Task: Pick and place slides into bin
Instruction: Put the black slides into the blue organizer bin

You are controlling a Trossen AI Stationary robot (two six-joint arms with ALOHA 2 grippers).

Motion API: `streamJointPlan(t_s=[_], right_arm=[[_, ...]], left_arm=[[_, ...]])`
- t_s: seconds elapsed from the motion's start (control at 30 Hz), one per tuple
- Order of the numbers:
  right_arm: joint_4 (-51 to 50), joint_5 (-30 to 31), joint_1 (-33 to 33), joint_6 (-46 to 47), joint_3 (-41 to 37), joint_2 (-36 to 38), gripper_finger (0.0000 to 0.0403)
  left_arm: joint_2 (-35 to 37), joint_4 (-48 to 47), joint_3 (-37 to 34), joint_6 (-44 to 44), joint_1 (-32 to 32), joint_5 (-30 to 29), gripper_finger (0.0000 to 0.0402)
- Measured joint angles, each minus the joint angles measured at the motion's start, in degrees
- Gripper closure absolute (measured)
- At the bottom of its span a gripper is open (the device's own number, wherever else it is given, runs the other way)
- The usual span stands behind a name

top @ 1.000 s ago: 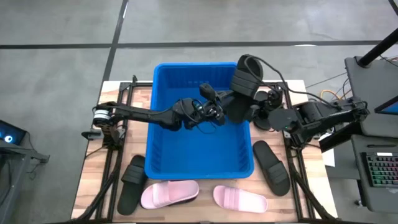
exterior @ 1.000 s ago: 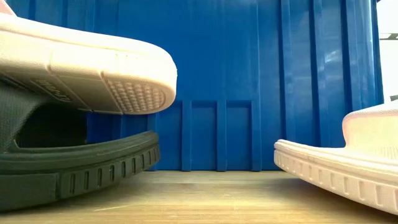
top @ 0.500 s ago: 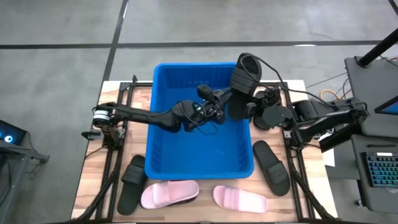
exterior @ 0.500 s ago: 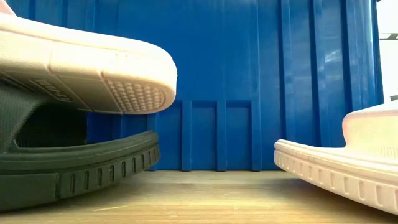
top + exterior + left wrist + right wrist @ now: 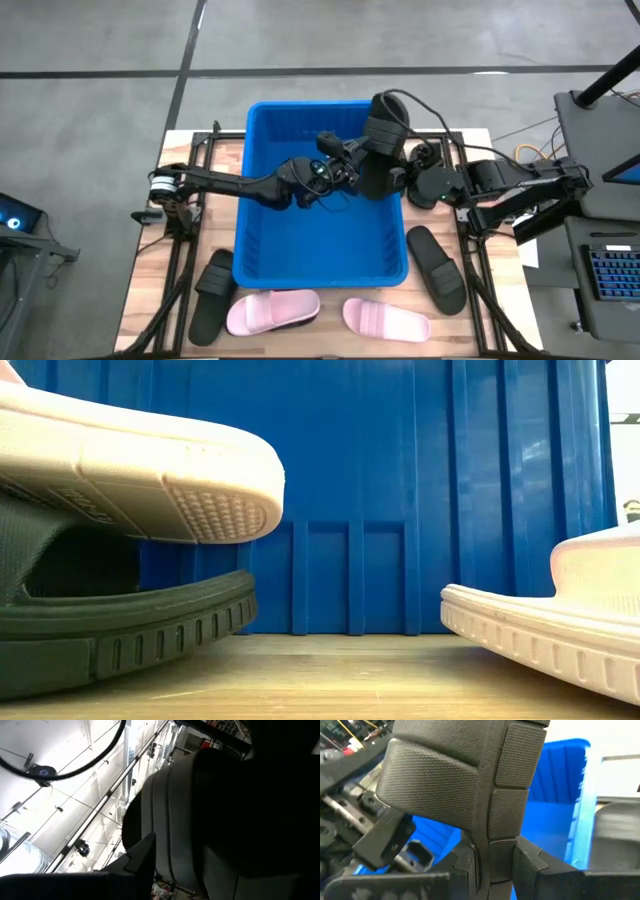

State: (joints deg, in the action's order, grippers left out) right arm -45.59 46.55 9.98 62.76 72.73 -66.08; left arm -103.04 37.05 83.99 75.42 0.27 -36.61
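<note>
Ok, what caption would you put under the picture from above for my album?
The right gripper holds one black slide over the blue bin.

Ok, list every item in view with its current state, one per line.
Held black slide: upright over the bin's far right corner, gripped by the right gripper.
Left gripper: part open beside it.
Right gripper: shut on it.
Bin: no slides visible inside.
Five other slides: lying on the table.

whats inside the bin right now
The bin shows bare blue floor, no slide lying in it. The right gripper holds one black slide over its far right corner, and arms and slide cover the floor beneath.
</note>
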Motion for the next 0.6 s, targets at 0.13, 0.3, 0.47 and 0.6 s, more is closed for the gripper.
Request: streamJointPlan(t_s=[0.13,0.3,0.47,0.6], right_arm=[[1.6,-2.1,0.0,-0.3,0.0,-0.9,0.0329],[4.1,-3.0,0.0,-1.3,0.0,-1.5,0.0329],[4.2,-3.0,0.0,-1.7,0.0,-1.5,0.0329],[4.4,-3.2,0.0,-1.7,0.0,-1.5,0.0320]], left_arm=[[0.0,0.0,0.0,0.0,0.3,0.1,0.0277],[0.0,0.1,0.0,0.0,0.6,0.0,0.0277],[0.0,0.3,0.0,-0.1,0.9,-0.7,0.0297],[0.0,0.4,0.0,-1.9,0.9,-2.1,0.0355]])
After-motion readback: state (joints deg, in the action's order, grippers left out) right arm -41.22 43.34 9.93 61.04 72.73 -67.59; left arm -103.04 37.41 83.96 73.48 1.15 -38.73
